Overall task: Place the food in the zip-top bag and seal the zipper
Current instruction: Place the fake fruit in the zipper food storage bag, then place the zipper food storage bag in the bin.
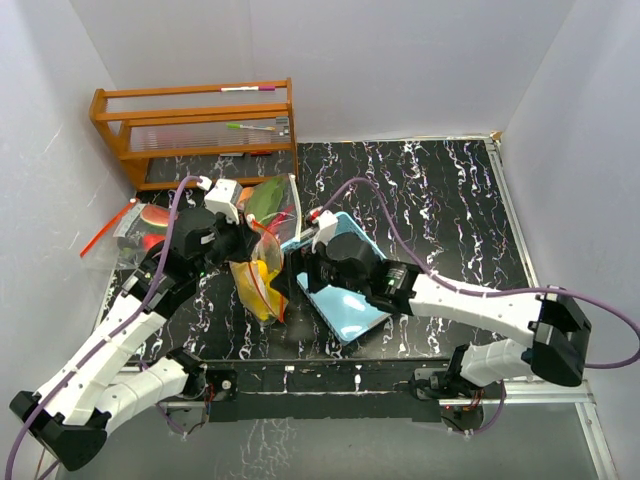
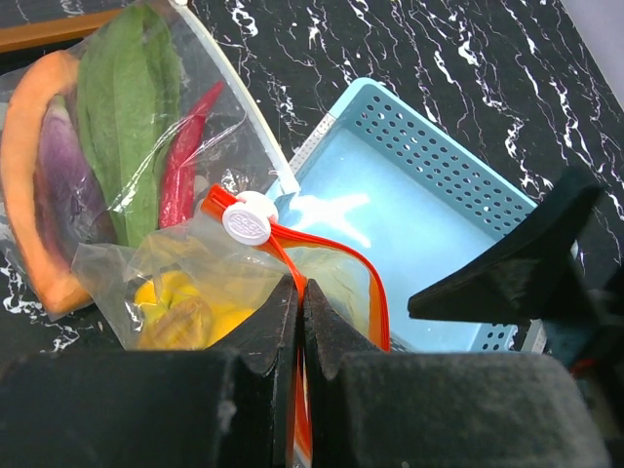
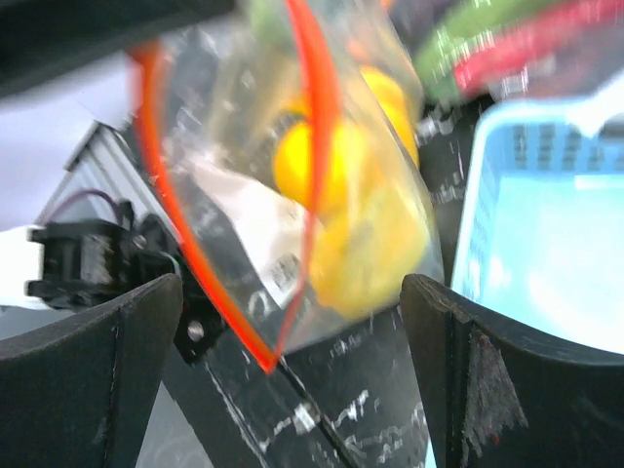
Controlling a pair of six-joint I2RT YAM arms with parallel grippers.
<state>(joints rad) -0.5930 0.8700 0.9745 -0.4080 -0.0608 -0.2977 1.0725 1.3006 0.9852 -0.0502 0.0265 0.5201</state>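
- The zip-top bag point(image 1: 258, 290) sits at table centre, just at 9 o'clock of the basket point(image 1: 345, 318), with its long axis running roughly 12 to 6 in the top view.
- The red zipper point(image 3: 317, 107) follows that same line along the bag's upper edge, and the white slider point(image 2: 247, 216) sits at the far, 12 o'clock end.
- Yellow food point(image 3: 331, 185) bulges through the clear plastic, several rounded pieces lumped together. An exact count is not readable.
- The left gripper point(image 2: 300, 292) has its fingers pressed tight together, clamped on the zipper edge at the slider end.
- The right gripper point(image 3: 291, 292) has its fingers spread wide with the bag showing between them, and neither finger can be seen touching it.
- The right gripper hangs over the basket's 9 o'clock rim, crowding the bag from 3 o'clock.
- At 12 o'clock of the held bag lies a second bag point(image 1: 270, 200) containing one green leaf point(image 2: 127, 107), one aubergine point(image 2: 63, 185), one chilli point(image 2: 185, 156) and one orange piece point(image 2: 24, 166).
- Out at 9 o'clock there is one watermelon slice point(image 1: 150, 217) in clear plastic.
- One wooden rack point(image 1: 195, 125) stands at 11 o'clock on the black marbled table point(image 1: 440, 200).
- The count comes to two arms, one basket and three clear plastic packs.
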